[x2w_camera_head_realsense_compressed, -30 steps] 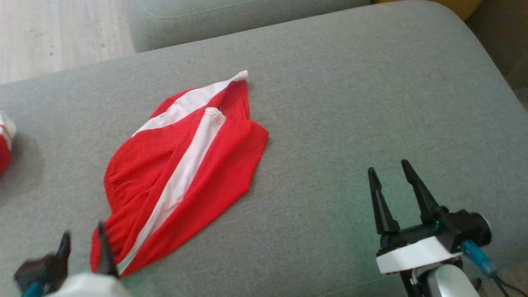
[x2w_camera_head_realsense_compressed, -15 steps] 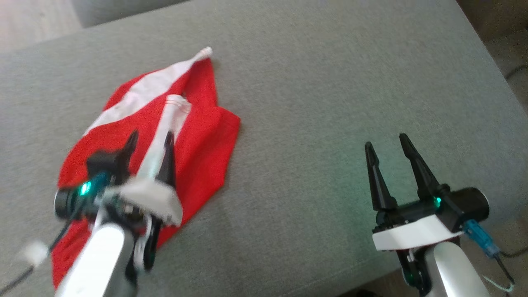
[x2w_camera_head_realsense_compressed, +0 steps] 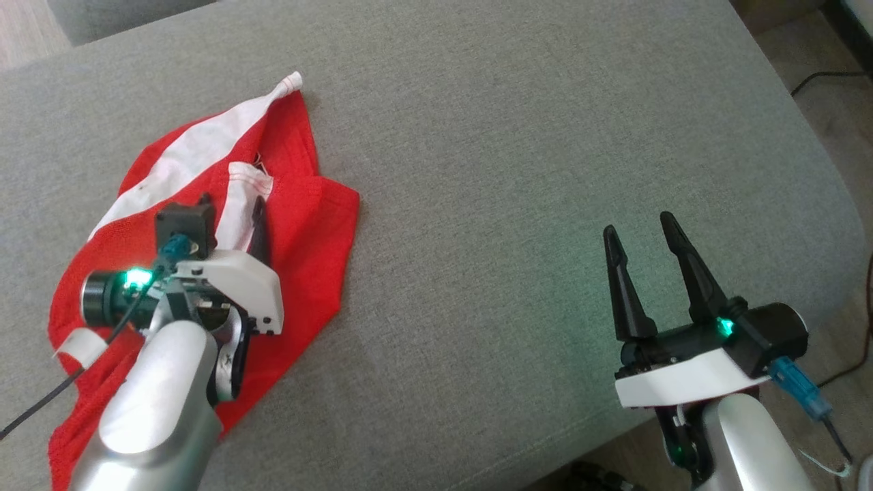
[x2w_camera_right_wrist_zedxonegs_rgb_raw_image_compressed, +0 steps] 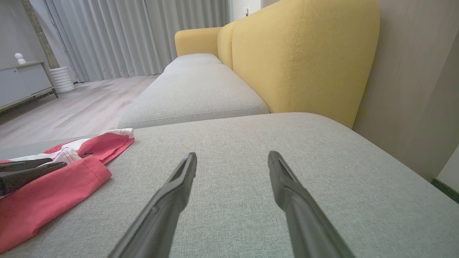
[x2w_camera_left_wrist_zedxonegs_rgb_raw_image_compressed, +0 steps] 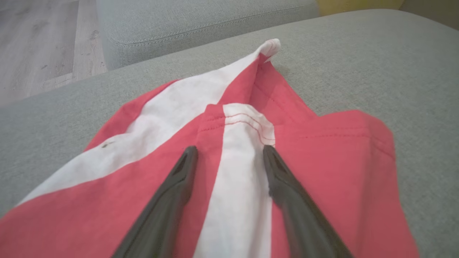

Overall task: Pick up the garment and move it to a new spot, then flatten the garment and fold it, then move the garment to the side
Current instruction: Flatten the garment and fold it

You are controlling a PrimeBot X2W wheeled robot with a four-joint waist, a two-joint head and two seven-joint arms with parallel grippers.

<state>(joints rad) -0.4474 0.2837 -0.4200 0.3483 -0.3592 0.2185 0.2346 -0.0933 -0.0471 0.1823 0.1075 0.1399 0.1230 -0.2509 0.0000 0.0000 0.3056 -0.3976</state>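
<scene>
Red-and-white garment (x2w_camera_head_realsense_compressed: 307, 225) lies rumpled on the grey cushion (x2w_camera_head_realsense_compressed: 491, 136), toward the left. Left gripper (x2w_camera_left_wrist_zedxonegs_rgb_raw_image_compressed: 229, 148) spread wide, holding nothing — fingers straddle the garment's white stripe (x2w_camera_left_wrist_zedxonegs_rgb_raw_image_compressed: 236, 186). Right gripper (x2w_camera_head_realsense_compressed: 637, 224) equally wide, empty, over bare cushion well apart from it.

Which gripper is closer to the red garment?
Left. The left gripper hangs over the garment, fingers either side of its white stripe. The right gripper is off to the side, over the cushion.
</scene>
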